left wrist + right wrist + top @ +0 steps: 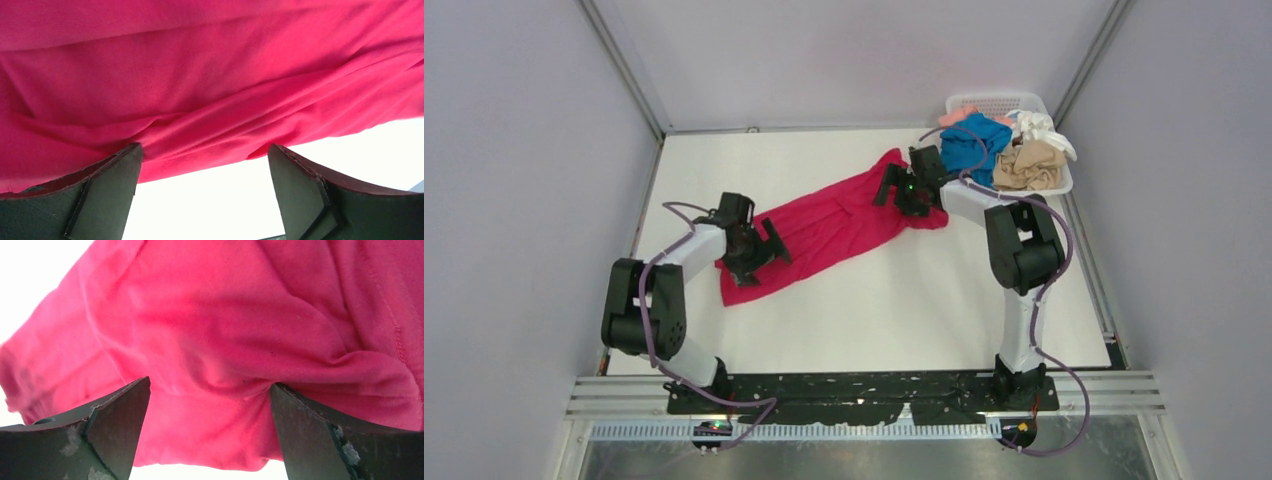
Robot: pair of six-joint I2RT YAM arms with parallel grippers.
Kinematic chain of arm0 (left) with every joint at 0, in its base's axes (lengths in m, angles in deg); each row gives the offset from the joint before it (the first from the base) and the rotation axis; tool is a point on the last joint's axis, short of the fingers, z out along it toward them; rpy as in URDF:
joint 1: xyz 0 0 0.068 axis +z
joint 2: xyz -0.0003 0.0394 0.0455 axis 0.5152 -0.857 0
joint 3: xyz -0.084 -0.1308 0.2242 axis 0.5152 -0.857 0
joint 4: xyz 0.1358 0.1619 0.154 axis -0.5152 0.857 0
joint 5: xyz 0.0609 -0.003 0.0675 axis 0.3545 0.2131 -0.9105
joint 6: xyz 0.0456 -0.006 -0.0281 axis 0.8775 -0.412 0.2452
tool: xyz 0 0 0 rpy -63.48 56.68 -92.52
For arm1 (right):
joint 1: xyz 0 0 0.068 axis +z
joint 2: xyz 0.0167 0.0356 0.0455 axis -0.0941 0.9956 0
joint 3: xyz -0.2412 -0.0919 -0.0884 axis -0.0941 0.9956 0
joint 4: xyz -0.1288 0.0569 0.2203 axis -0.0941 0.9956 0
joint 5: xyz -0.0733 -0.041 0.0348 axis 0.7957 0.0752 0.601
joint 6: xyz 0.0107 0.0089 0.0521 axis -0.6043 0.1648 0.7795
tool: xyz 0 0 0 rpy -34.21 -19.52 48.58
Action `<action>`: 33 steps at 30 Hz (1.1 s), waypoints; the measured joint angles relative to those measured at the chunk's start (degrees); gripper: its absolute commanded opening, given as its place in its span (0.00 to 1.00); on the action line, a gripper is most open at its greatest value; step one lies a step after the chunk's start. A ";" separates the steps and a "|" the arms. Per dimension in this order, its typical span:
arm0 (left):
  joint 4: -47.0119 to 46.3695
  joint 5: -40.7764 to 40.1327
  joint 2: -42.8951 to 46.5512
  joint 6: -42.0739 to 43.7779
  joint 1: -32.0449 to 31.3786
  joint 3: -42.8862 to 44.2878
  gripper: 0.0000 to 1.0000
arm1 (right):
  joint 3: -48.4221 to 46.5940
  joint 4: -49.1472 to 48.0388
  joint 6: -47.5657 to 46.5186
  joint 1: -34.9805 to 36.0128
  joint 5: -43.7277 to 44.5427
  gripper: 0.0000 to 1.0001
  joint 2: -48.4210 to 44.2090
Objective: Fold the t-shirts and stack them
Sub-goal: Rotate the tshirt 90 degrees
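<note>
Magenta t-shirt (834,225): I see it lying diagonally on the surface (904,310).
Left gripper (204,150): jaws wide, gripping nothing (tips at the cloth).
Right gripper (210,387): likewise spread wide, empty.

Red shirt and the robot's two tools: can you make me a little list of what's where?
Red shirt: unfolded, lying in a crumpled slanting strip on the table
Left tool: open, at the shirt's near-left end
Right tool: open, at the shirt's far-right end
Basket: far right corner, holding blue shirt, tan shirt, white shirt, peach-pink shirt
Stack: none yet
</note>
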 measured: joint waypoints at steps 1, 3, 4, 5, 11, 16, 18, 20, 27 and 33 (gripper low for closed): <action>-0.15 0.55 0.48 -0.59 -0.72 -1.62 1.00 | -3.48 0.90 -0.11 -0.28 -0.76 0.95 2.32; -1.27 2.29 1.22 -2.16 -1.99 -3.56 0.99 | -10.97 3.56 -0.59 -0.59 -2.47 0.95 7.04; -2.93 3.10 2.19 -3.28 -2.69 -4.92 1.00 | -14.47 4.57 -0.87 -0.61 -3.37 0.95 9.33; -4.61 4.07 3.21 -4.85 -4.07 -6.47 1.00 | -19.89 6.69 -1.33 -0.61 -4.35 0.95 12.66; -11.23 4.17 9.18 -16.11 -23.87 -13.27 1.00 | -48.35 16.57 -4.74 -0.50 -10.34 0.95 29.20; -9.22 0.55 14.01 -22.58 -30.69 -15.87 1.00 | -60.92 21.11 -7.10 -0.50 -15.17 0.95 36.00; -7.17 -1.01 16.72 -23.17 -31.01 -16.06 1.00 | -62.79 22.27 -8.46 -0.50 -15.17 0.95 36.48; -3.85 -3.32 19.37 -22.77 -31.10 -15.17 1.00 | -62.88 22.43 -9.86 -0.46 -14.69 0.95 35.74; 10.08 -21.05 27.12 -16.55 -30.10 -4.90 1.00 | -56.37 24.04 -15.26 0.79 -7.26 0.95 26.36; 8.59 -22.03 25.20 -8.39 -20.06 -8.26 1.00 | -42.25 23.52 -18.10 6.75 0.33 0.95 11.93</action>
